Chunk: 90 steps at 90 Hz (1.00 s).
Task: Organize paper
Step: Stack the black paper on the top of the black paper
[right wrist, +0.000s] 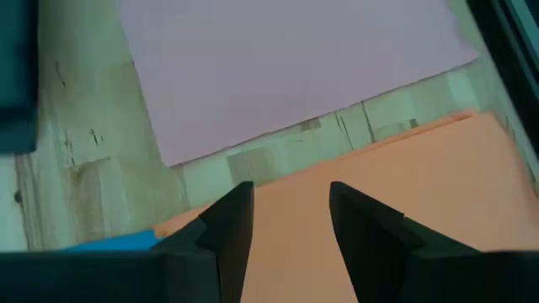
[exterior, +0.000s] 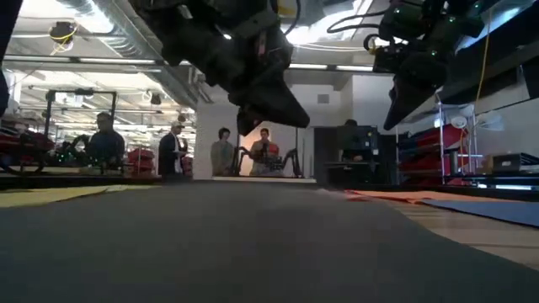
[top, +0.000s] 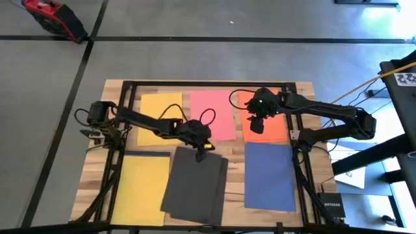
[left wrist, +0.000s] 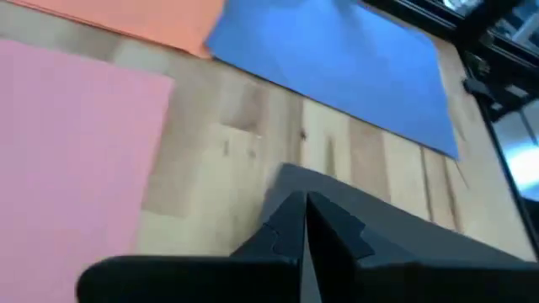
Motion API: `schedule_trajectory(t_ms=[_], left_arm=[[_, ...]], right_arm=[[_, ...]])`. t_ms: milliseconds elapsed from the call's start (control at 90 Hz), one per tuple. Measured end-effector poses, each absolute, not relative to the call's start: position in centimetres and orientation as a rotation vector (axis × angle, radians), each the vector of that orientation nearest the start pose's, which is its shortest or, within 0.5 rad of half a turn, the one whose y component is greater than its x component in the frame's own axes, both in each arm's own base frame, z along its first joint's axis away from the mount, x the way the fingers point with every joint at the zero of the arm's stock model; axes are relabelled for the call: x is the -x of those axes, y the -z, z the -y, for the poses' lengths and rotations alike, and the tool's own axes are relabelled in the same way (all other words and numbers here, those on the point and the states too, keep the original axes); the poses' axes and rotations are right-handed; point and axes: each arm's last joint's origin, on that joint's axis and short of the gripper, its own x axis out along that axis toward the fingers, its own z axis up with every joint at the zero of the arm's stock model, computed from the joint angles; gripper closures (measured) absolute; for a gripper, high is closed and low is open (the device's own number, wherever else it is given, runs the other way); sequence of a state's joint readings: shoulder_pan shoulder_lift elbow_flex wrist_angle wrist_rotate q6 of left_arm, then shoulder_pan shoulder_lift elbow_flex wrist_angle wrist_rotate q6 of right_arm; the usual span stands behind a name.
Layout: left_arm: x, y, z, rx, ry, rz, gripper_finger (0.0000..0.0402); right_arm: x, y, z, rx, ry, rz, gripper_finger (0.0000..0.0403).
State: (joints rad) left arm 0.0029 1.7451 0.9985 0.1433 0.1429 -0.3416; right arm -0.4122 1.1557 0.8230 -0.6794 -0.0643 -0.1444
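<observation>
Left gripper (top: 203, 151) closed, jaws empty above the far edge of the black paper (top: 195, 185), lying askew at counter (top: 110, 91) front-centre. Long axis running near-to-far, tilted; needs squaring between yellow sheet (top: 140, 188) and blue sheet (top: 268, 175). Right gripper (top: 256, 125) over the orange sheet (top: 273, 130), jaws apart, empty.

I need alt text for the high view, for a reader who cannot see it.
Seen from above, six paper sheets lie on a wooden table; the left hand hovers closed over the black sheets, and the right hand hovers open over the orange sheet.
</observation>
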Motion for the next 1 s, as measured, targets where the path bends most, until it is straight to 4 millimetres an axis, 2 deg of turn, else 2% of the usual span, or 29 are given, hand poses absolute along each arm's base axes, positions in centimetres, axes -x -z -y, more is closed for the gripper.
schedule_trajectory(t_ms=[144, 278, 400, 500, 689, 833, 1000], left_arm=[[-36.6, -18.7, -0.1, 0.365, 0.018, -0.606, 0.0401], [-36.5, -19.1, -0.1, 0.261, 0.060, -0.592, 0.0401], [-35.6, -20.2, 0.2, 0.221, 0.125, -0.629, 0.0401], [-34.1, -20.3, 0.7, 0.195, 0.139, -0.758, 0.0401], [-31.3, -19.4, 3.4, 0.154, 0.195, -1.044, 0.0401], [-29.7, -18.8, 6.2, 0.086, 0.226, -1.185, 0.0401], [-29.0, -18.8, 9.0, 0.097, 0.257, -1.200, 0.0401]], right_arm=[[-19.9, -24.0, 8.5, -0.109, 0.245, -1.006, 0.0256], [-19.8, -24.0, 8.5, -0.105, 0.243, -1.008, 0.0256], [-19.7, -23.8, 8.4, -0.093, 0.229, -1.035, 0.0263], [-19.4, -23.7, 8.3, -0.085, 0.213, -1.069, 0.0294], [-19.2, -23.5, 8.0, -0.081, 0.194, -1.106, 0.0391], [-19.7, -23.5, 6.6, -0.040, 0.150, -1.109, 0.0394], [-20.7, -23.7, 3.9, -0.066, 0.094, -1.078, 0.0401]])
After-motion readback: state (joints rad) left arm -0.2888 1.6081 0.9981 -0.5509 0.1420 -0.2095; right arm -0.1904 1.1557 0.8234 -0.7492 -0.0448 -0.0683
